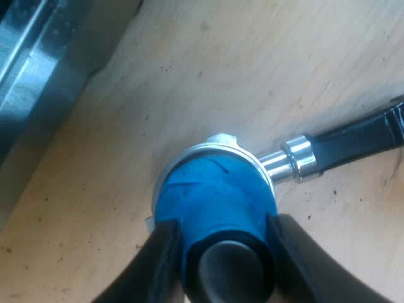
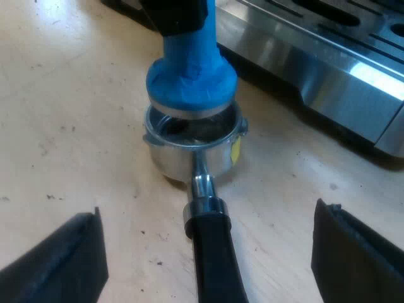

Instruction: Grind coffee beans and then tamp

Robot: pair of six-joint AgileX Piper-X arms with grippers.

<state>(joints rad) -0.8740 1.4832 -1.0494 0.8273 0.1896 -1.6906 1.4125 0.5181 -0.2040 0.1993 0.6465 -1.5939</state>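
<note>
The metal holder (image 2: pixel 189 148) stands on the wooden table with its dark handle (image 2: pixel 214 255) lying flat. A blue tamper (image 2: pixel 191 76) hovers over the mouth of its basket, slightly raised above the rim. My left gripper (image 1: pixel 221 252) is shut on the blue tamper (image 1: pixel 218 199), its black fingers (image 1: pixel 161 259) clamping the sides well above the holder's rim (image 1: pixel 214 148). The chrome collar and dark handle (image 1: pixel 353 142) stick out sideways from the basket. My right gripper (image 2: pixel 208 252) is open, its fingers spread wide on either side of the handle without touching it.
The espresso machine's steel base and drip tray (image 2: pixel 328 57) stand close behind the holder. A steel edge of the machine (image 1: pixel 38 69) runs beside the holder. Bare wooden table (image 2: pixel 69 113) with scattered coffee specks surrounds the holder.
</note>
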